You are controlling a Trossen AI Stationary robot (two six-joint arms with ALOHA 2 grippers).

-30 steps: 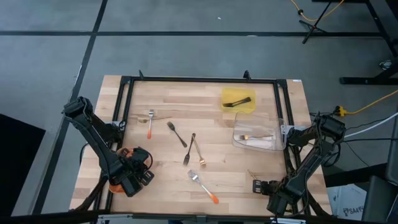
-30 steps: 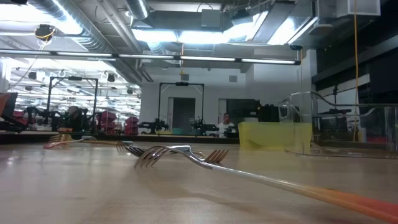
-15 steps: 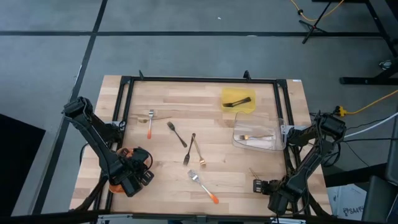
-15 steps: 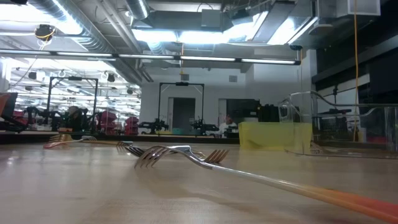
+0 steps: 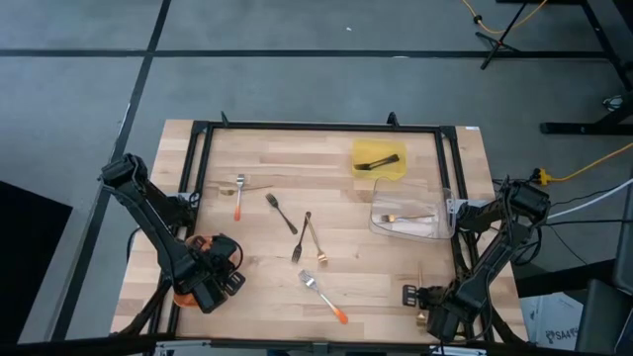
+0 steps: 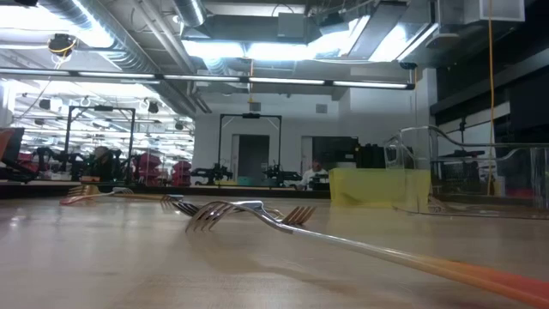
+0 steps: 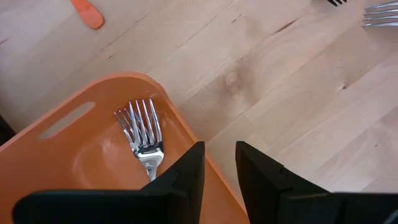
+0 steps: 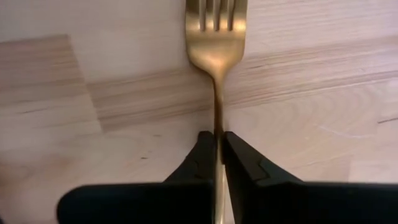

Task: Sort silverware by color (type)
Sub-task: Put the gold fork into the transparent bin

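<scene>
My right gripper (image 5: 419, 299) (image 8: 217, 149) stands at the table's near right, shut on a gold fork (image 8: 216, 37) whose tines point toward the near edge. My left gripper (image 5: 216, 284) (image 7: 219, 174) hovers open above the orange tray (image 7: 74, 162) at the near left. A silver fork (image 7: 143, 134) lies in that tray. Loose on the wood lie two orange-handled silver forks (image 5: 238, 195) (image 5: 324, 296), a black fork (image 5: 282, 212), a dark fork (image 5: 301, 237) and a gold fork (image 5: 316, 240). My right gripper pinches the gold fork's thin handle (image 8: 217, 124), just behind the neck, between its two fingers. The fingers point down from above, one on each side of the handle. The fork looks flat on the wood; whether it is lifted I cannot tell.
A yellow tray (image 5: 379, 159) with a black utensil stands at the far right. Just nearer is a clear tray (image 5: 408, 222) holding a gold fork. A black frame (image 5: 316, 127) borders the table. In the low view an orange-handled fork (image 6: 283, 225) lies across the foreground.
My right gripper has shut on the gold fork's handle while staying in place. The fork, which lay slanted beside the fingers, now points straight toward the near edge.
</scene>
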